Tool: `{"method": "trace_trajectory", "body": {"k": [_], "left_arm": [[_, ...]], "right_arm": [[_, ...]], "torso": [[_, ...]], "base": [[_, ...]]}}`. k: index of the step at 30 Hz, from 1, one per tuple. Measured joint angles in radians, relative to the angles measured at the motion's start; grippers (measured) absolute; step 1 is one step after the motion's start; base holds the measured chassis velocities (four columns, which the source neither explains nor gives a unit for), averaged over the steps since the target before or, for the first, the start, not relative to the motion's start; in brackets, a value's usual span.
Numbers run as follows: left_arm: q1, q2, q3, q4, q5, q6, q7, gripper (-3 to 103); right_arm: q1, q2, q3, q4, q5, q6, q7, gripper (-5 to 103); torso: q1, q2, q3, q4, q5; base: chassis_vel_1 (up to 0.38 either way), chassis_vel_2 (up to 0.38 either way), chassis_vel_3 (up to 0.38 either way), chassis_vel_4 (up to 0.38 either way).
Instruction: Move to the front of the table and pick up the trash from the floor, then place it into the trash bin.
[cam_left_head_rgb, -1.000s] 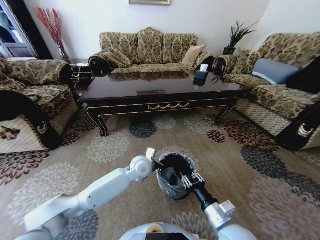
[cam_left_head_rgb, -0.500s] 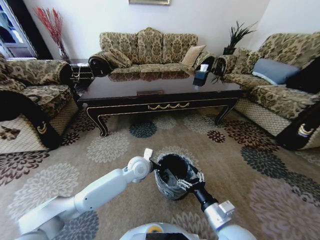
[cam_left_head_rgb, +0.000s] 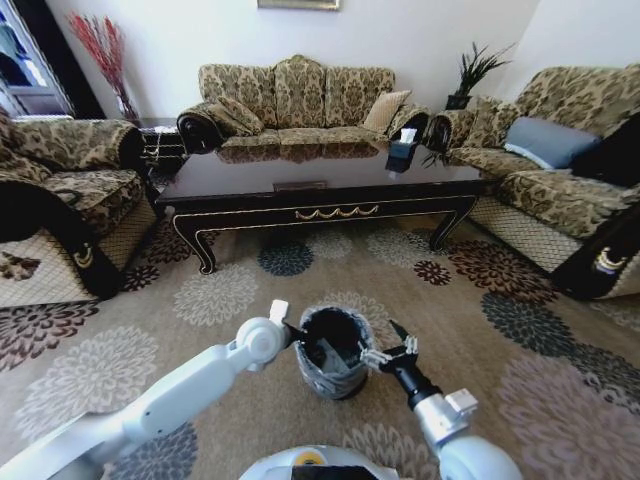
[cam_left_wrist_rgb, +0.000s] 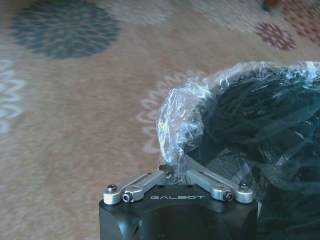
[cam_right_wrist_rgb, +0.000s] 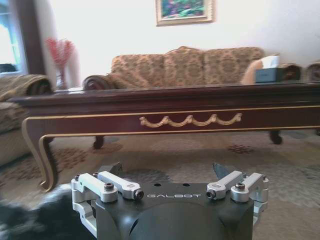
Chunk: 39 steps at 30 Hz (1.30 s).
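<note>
Head view: I see my left gripper (cam_left_head_rgb: 291, 330) pinching the trash bin (cam_left_head_rgb: 331, 352) liner at its rim, on the floor (cam_left_head_rgb: 500, 300) before the table (cam_left_head_rgb: 320, 190). My right gripper (cam_left_head_rgb: 390, 352), fingers spread, seems just beside the opposite rim.

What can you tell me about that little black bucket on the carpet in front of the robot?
The trash bin is a small round black bucket lined with a crinkled grey plastic bag folded over its rim. It stands upright on the flowered carpet, between the robot and the dark coffee table. The left claw is shut on the bag-covered rim at the bin's left side. The right claw hangs open just off the bin's right side. Its inside looks dark; contents cannot be made out.
</note>
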Motion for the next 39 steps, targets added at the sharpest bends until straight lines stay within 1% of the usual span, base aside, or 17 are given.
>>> {"method": "trace_trajectory", "body": {"k": [3, 4, 6, 7, 8, 12, 15, 21, 24, 25, 26, 29, 32, 35, 36, 37, 39], "left_arm": [[0.078, 0.041, -0.106, -0.014, 0.024, 0.000, 0.022, 0], [0.078, 0.041, -0.106, -0.014, 0.024, 0.000, 0.022, 0], [0.170, 0.063, -0.202, -0.023, 0.058, 0.000, 0.044, 0], [0.200, 0.067, -0.230, -0.026, 0.070, 0.000, 0.054, 0], [0.200, 0.067, -0.230, -0.026, 0.070, 0.000, 0.054, 0], [0.305, 0.082, -0.333, -0.031, 0.117, 0.000, 0.098, 0], [0.326, 0.082, -0.362, -0.031, 0.124, 0.000, 0.105, 0], [0.363, 0.084, -0.422, -0.031, 0.121, 0.000, 0.114, 0], [0.397, 0.106, -0.470, -0.026, 0.122, 0.000, 0.142, 0], [0.419, 0.116, -0.504, -0.017, 0.127, 0.000, 0.160, 0], [0.419, 0.116, -0.504, -0.017, 0.127, 0.000, 0.160, 0], [0.463, 0.125, -0.584, -0.001, 0.126, 0.000, 0.190, 0], [0.485, 0.134, -0.624, 0.010, 0.125, 0.000, 0.211, 0], [0.496, 0.137, -0.661, 0.020, 0.115, 0.000, 0.220, 0], [0.496, 0.137, -0.672, 0.023, 0.107, 0.000, 0.220, 0], [0.496, 0.137, -0.672, 0.023, 0.107, 0.000, 0.220, 0], [0.495, 0.140, -0.682, 0.026, 0.098, 0.000, 0.221, 0]], "right_arm": [[0.024, -0.020, 0.049, -0.024, 0.074, -0.003, 0.025, 100], [0.024, -0.020, 0.049, -0.024, 0.074, -0.003, 0.025, 100], [0.044, -0.038, 0.079, -0.050, 0.128, 0.017, 0.040, 100], [0.054, -0.044, 0.090, -0.066, 0.131, 0.023, 0.043, 100], [0.054, -0.044, 0.090, -0.066, 0.131, 0.023, 0.043, 100], [0.085, -0.077, 0.113, -0.151, 0.107, 0.039, 0.044, 100], [0.098, -0.093, 0.113, -0.195, 0.088, 0.046, 0.040, 100], [0.173, -0.144, 0.075, -0.355, -0.009, 0.083, 0.019, 100], [0.238, -0.179, 0.032, -0.467, -0.095, 0.132, 0.001, 100], [0.284, -0.193, 0.001, -0.544, -0.157, 0.183, -0.011, 100], [0.284, -0.193, 0.001, -0.544, -0.157, 0.183, -0.011, 100], [0.365, -0.211, -0.064, -0.682, -0.250, 0.241, -0.028, 100], [0.409, -0.215, -0.104, -0.755, -0.296, 0.258, -0.030, 100], [0.467, -0.215, -0.145, -0.851, -0.391, 0.288, -0.029, 100], [0.498, -0.218, -0.176, -0.895, -0.454, 0.309, -0.030, 100], [0.498, -0.218, -0.176, -0.895, -0.454, 0.309, -0.030, 100], [0.545, -0.227, -0.224, -0.950, -0.554, 0.338, -0.041, 100]], "torso": [[0.000, 0.000, 0.000, 0.0000, 0.0001], [0.000, 0.000, 0.000, 0.0000, 0.0001], [0.000, 0.000, 0.000, 0.0003, -0.0001], [0.000, 0.000, 0.000, 0.0003, -0.0003], [0.000, 0.000, 0.000, 0.0003, -0.0003], [0.000, 0.000, 0.000, 0.0002, 0.0001], [0.000, 0.000, 0.000, 0.0003, -0.0001], [0.000, 0.000, 0.000, -0.0002, 0.0000], [0.000, 0.000, 0.000, 0.0000, 0.0000], [0.000, 0.000, 0.000, 0.0002, -0.0001], [0.000, 0.000, 0.000, 0.0002, -0.0001], [0.000, 0.000, 0.000, 0.0002, 0.0001], [0.000, 0.000, 0.000, 0.0002, 0.0001], [0.000, 0.000, 0.000, 0.0002, -0.0001], [0.000, 0.000, 0.000, 0.0001, -0.0001], [0.000, 0.000, 0.000, 0.0001, -0.0001], [0.000, 0.000, 0.000, -0.0001, 0.0001]], "base": [[0.000, 0.000, 0.000, 0.000], [0.000, 0.000, 0.000, 0.000], [0.000, 0.000, 0.000, 0.000], [0.000, 0.000, 0.000, 0.000], [0.000, 0.000, 0.000, 0.000], [0.000, 0.000, 0.000, 0.000], [0.000, 0.000, 0.000, 0.000], [0.000, 0.000, 0.000, 0.000], [0.000, 0.000, 0.000, 0.000], [0.000, 0.000, 0.000, 0.000], [0.000, 0.000, 0.000, 0.000], [0.000, 0.000, 0.000, 0.000], [0.000, 0.000, 0.000, 0.000], [0.000, 0.000, 0.000, 0.000], [0.000, 0.000, 0.000, 0.000], [0.000, 0.000, 0.000, 0.000], [0.000, 0.000, 0.000, 0.000]]}}
